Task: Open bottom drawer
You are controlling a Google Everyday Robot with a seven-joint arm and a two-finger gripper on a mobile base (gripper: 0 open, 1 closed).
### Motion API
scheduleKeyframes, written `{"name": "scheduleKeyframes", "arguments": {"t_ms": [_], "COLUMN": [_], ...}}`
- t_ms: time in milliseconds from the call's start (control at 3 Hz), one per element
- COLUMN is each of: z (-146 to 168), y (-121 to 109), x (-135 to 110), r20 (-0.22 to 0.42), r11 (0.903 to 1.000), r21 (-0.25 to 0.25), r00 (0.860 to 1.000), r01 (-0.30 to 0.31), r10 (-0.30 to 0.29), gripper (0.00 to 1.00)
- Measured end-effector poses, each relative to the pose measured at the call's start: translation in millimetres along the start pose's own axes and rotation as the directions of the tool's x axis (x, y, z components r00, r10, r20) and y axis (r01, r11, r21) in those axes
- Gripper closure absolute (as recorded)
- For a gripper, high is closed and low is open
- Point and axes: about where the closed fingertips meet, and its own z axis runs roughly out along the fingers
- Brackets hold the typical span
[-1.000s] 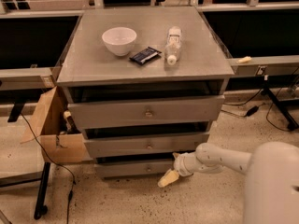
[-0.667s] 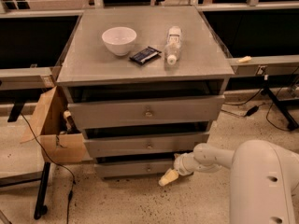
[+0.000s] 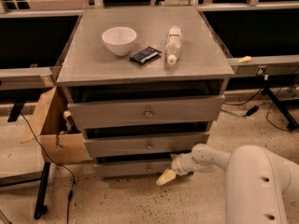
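Status: bottom drawer (image 3: 125, 168) sits at 6 o'clock on the cabinet (image 3: 88, 66), lowest of the stack, just above the floor. Its front looks shut or barely cracked, tucked a bit behind the middle front, and no grey interior shows. I'd call the opening not started.

Gripper (image 3: 166, 177) is low, just off the drawer's front at about 4 o'clock from its brass knob (image 3: 148, 168). It's near the knob but beside and below it, not on it as far as I can see. The claw is fully open, and nothing is visibly held. The arm (image 3: 210, 157) comes in from 3 o'clock.

Left to do, my read: get onto the knob, take hold, pull straight out toward the camera. The knob is small, so a slip is the risk.

Counts:
- drawers: 3, made up of the top drawer (image 3: 107, 113), the middle drawer (image 3: 117, 146) and the bottom one
- knobs: 3, one centred per front
- on top: 1 white bowl (image 3: 119, 40), 1 clear bottle (image 3: 173, 44) lying down, 1 dark packet (image 3: 145, 55) between them
- 1 cardboard box (image 3: 46, 125) against the cabinet at 9 o'clock
- 1 arm, 1 gripper
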Motion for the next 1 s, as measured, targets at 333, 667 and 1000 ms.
{"name": "scheduleKeyframes", "arguments": {"t_ms": [333, 667, 1000], "z": [16.8, 30.2, 36.1], "y": [-8.2, -18.5, -21.3], "x": [-8.2, -17.7, -17.6], "r20": [0.039, 0.077, 0.079], "r11": [0.9996, 0.9991, 0.9991], "r21": [-0.018, -0.017, -0.017], "r00": [0.999, 0.996, 0.996], "r01": [0.021, 0.039, 0.039], "r10": [-0.02, -0.038, -0.038], "gripper": [0.0, 0.0, 0.0]}}
